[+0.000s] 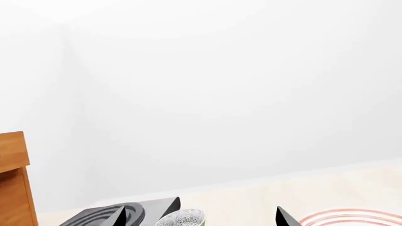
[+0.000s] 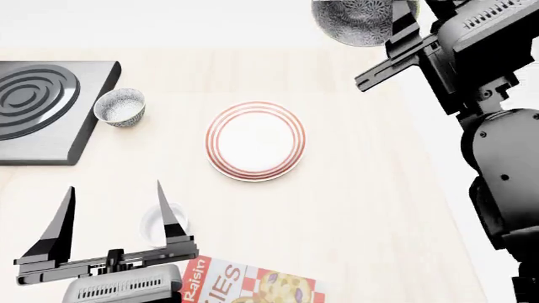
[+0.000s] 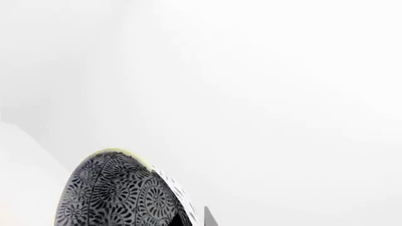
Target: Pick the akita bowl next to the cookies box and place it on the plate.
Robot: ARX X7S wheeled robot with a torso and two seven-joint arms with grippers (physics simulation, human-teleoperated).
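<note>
The only readable writing sits on the cookies box, a red-and-white carton cut off by the lower edge of the head view, where "Raisin" and the letters "IES" can be made out beside a picture of cookies. The akita bowl is off the table altogether, held up high by the right gripper on the far side of the plate and to its right; the bowl is tipped so that its patterned grey-and-white outside faces the head camera, and in the right wrist view the same bowl shows its dark floral pattern with a pale rim uppermost, a dark finger of the gripper just beside it. The right gripper's jaws are clamped on the bowl's rim. The plate, white with red rings, lies flat on the table and carries nothing. To the plate's left stands a second patterned bowl, upright, just beside the corner of the dark stove. Nearer than the plate and to its left, a small white cup stands close to the cookies box. The left gripper hangs over that area with its two fingers spread wide apart and nothing between them; the cup shows just behind one finger.
</note>
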